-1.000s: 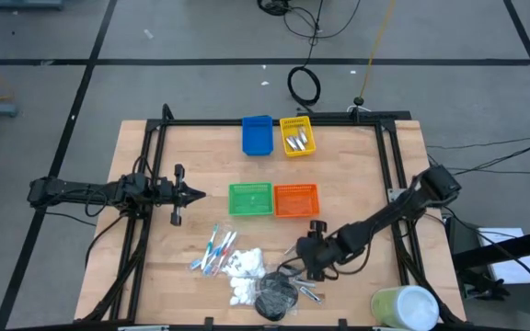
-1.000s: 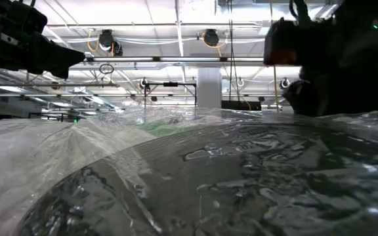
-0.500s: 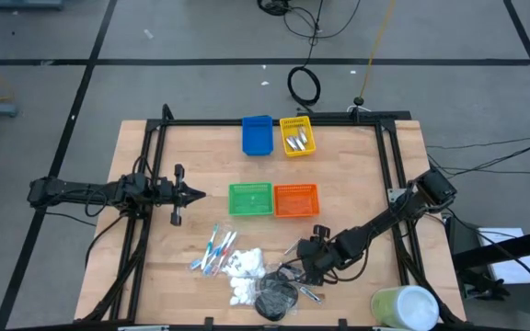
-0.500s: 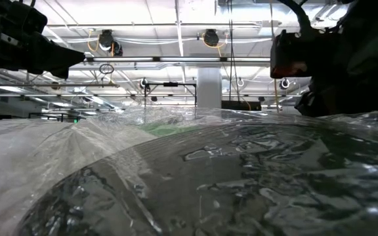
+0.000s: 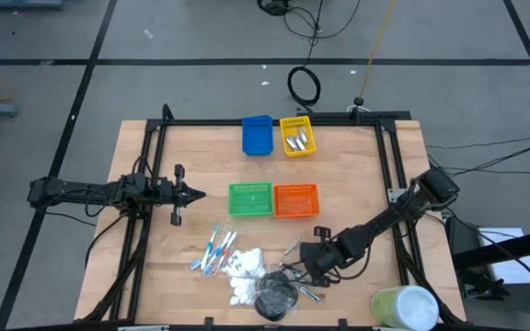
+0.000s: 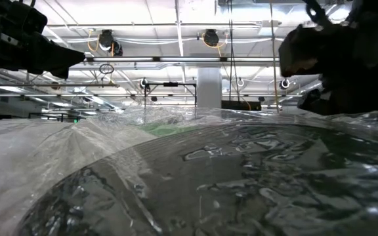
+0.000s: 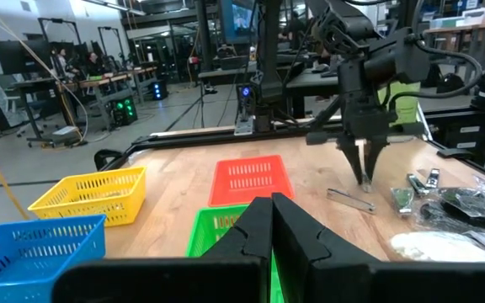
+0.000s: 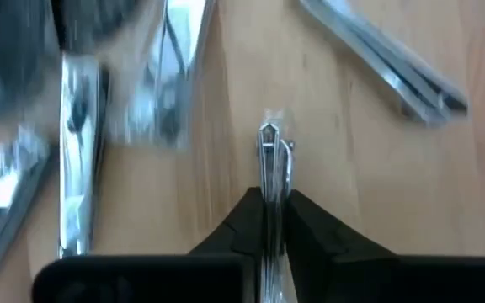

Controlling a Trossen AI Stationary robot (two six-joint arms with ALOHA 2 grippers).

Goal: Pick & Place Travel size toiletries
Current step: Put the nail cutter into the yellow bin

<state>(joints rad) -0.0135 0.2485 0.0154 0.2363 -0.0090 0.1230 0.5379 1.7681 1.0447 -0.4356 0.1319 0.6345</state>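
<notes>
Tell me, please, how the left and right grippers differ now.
The left gripper hangs at the table's left, over bare wood; the right gripper is low among the silvery pieces. The left gripper holds nothing; the right gripper pinches a thin silvery piece. Both are shut.
</notes>
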